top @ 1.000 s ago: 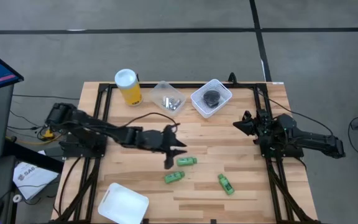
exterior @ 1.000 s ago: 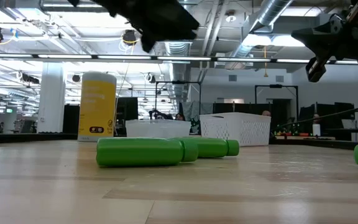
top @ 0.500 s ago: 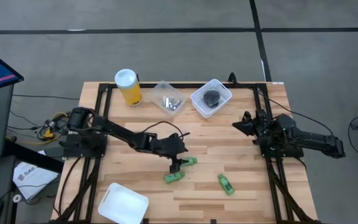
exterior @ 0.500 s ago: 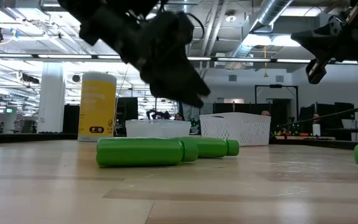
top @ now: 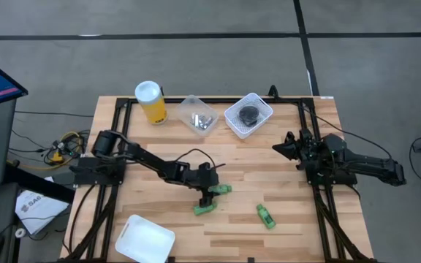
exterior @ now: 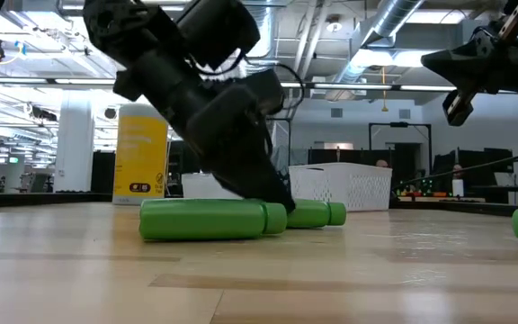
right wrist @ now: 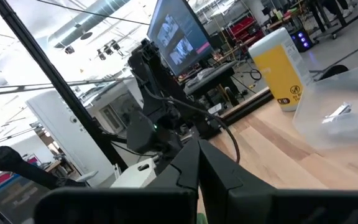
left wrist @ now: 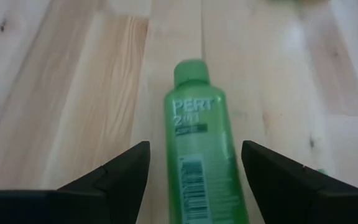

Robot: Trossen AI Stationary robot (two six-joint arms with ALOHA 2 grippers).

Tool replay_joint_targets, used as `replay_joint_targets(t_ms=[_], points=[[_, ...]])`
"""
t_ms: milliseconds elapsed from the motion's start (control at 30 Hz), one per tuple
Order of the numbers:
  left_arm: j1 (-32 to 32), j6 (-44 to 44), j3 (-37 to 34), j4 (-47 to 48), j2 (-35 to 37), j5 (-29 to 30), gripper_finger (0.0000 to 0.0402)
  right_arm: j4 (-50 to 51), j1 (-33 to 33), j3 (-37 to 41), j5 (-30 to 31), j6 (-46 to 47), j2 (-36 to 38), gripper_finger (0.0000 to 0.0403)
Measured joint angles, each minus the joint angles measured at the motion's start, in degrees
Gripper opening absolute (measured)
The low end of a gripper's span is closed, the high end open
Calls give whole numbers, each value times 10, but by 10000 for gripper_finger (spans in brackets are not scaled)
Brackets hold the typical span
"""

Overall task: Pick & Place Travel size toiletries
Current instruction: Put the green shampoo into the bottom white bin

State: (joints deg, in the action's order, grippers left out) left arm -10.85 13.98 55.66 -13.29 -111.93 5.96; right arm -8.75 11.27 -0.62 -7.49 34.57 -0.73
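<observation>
**On the wooden table: left gripper down astride a green bottle**

Nearest the table's front edge, a white rectangular plastic tub. Just beyond it, three small green plastic mini bottles lying on their sides: one toward the right, one at the middle, and a third just behind that, close beside it. Left gripper lowered to the wood at this third bottle, fingers spread wide with the bottle lying lengthwise between them, pads clear of its sides, nothing clamped. Cap end pointing away from the wrist; "PERT" readable on the label.

Farther back, at the right edge, right gripper raised above the table, well apart from the bottles; its fingers are closed.

Along the far edge: tall yellow canister with white lid, clear plastic tub holding slim silvery tubes, white lattice basket holding dark round flat pieces.
</observation>
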Motion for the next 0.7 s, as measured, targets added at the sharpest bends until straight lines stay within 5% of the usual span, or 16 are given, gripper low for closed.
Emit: replay_joint_targets(t_ms=[200, 500, 700], points=[[3, 16, 0, 7, -5, 0, 237, 2, 0, 0, 0, 0, 0, 0], [3, 15, 1, 43, 2, 0, 146, 2, 0, 0, 0, 0, 0, 0], [3, 15, -1, 53, 9, 11, 156, 5, 0, 0, 0, 0, 0, 0]])
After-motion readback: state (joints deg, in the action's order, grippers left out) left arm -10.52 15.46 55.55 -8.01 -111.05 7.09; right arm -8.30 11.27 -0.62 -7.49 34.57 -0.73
